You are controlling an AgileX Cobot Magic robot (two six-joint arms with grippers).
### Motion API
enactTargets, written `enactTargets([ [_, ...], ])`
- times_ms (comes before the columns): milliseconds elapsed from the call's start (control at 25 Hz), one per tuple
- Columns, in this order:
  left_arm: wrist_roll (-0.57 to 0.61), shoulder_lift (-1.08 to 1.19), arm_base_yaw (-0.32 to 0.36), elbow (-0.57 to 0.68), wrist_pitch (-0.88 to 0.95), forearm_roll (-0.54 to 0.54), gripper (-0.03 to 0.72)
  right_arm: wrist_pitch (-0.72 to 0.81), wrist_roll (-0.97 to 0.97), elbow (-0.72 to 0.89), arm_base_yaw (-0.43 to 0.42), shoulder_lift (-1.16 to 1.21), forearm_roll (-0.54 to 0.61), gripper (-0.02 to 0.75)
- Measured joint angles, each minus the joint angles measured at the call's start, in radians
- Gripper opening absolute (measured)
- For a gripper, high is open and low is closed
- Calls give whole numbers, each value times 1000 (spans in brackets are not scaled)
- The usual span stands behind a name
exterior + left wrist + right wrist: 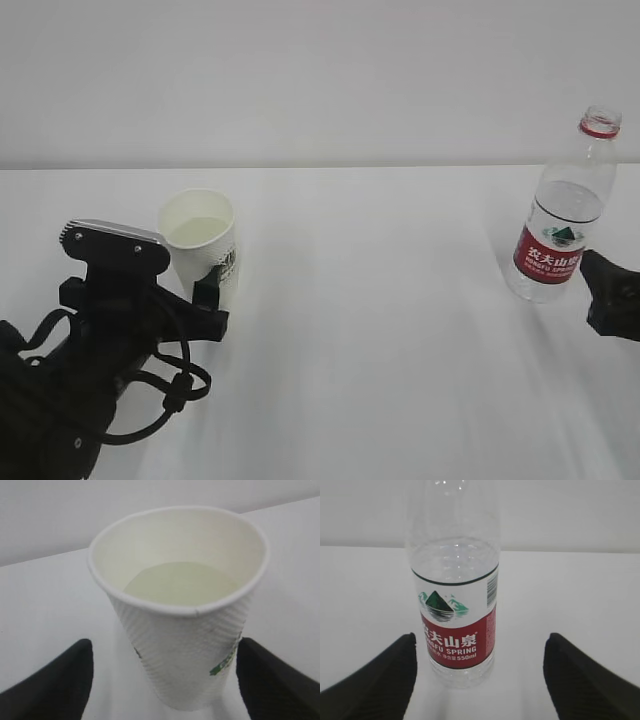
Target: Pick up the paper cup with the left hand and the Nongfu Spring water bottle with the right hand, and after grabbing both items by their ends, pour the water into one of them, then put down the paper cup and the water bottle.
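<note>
The white paper cup [203, 240] stands upright on the table at the left, with pale greenish water [180, 582] in its bottom. My left gripper [165, 647] is open around the cup's lower part [190, 650]. Its right finger [275, 680] is very near the cup wall and its left finger [60, 680] stands well apart. The Nongfu Spring water bottle [562, 215] stands upright at the right, uncapped, with a red neck ring. My right gripper [481, 640] is open just short of the bottle [455, 625], and neither finger touches it. It shows at the frame's right edge in the exterior view [603, 285].
The white table [380, 330] runs back to a plain white wall. The left arm's black body and loose cables [150, 400] fill the lower left corner. Nothing else stands between cup and bottle.
</note>
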Motion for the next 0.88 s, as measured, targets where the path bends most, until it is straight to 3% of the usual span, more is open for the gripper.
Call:
enactTargets([
  [880, 2, -120, 0, 7, 6, -43, 555, 0, 39, 14, 0, -31, 0, 593],
])
